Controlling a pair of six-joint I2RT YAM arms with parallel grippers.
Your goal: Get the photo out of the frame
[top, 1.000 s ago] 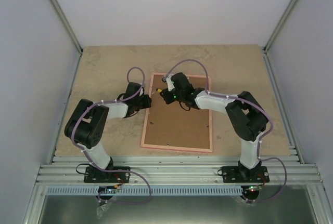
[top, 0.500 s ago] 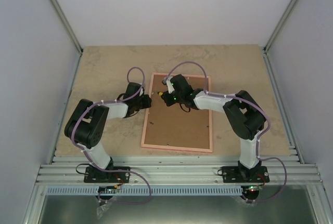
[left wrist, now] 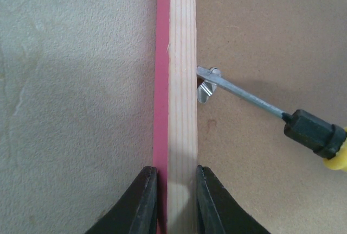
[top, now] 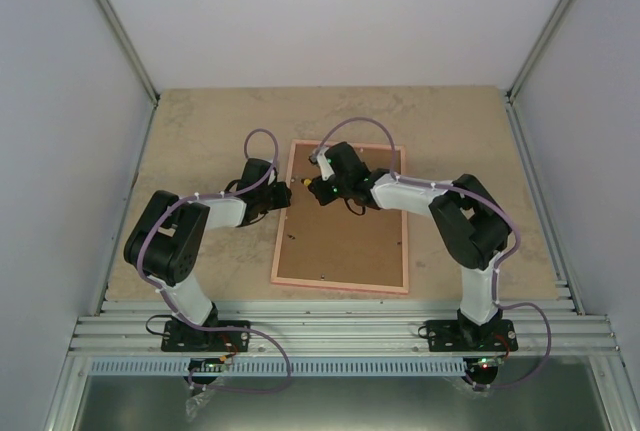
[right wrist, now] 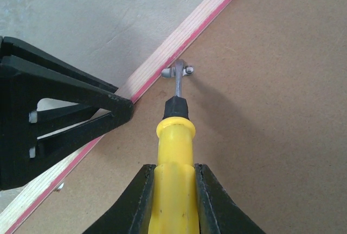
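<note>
The frame (top: pixel 340 286) lies face down on the table, its brown fibreboard back (top: pixel 345 241) up and pink edges showing. The photo is hidden under that back. My left gripper (top: pixel 285 194) is shut on the frame's left rail (left wrist: pixel 181 55), one finger on each side of the wood (left wrist: pixel 176 171). My right gripper (top: pixel 318 186) is shut on a yellow-handled screwdriver (right wrist: pixel 174 136). Its metal tip rests on a small metal turn clip (right wrist: pixel 187 70) at the inner side of the left rail. From the left wrist, the screwdriver (left wrist: pixel 314 133) comes in from the right onto that clip (left wrist: pixel 205 90).
Another small metal clip (right wrist: pixel 58 186) sits lower on the same rail. The left gripper's black body (right wrist: pixel 54 114) lies close to the left of the screwdriver. Grey enclosure walls (top: pixel 60 101) stand around the beige table (top: pixel 200 131), and an aluminium rail (top: pixel 340 326) runs along the near edge.
The right wrist and screwdriver have shifted slightly toward the frame's left rail. The left arm and the frame have stayed put.
</note>
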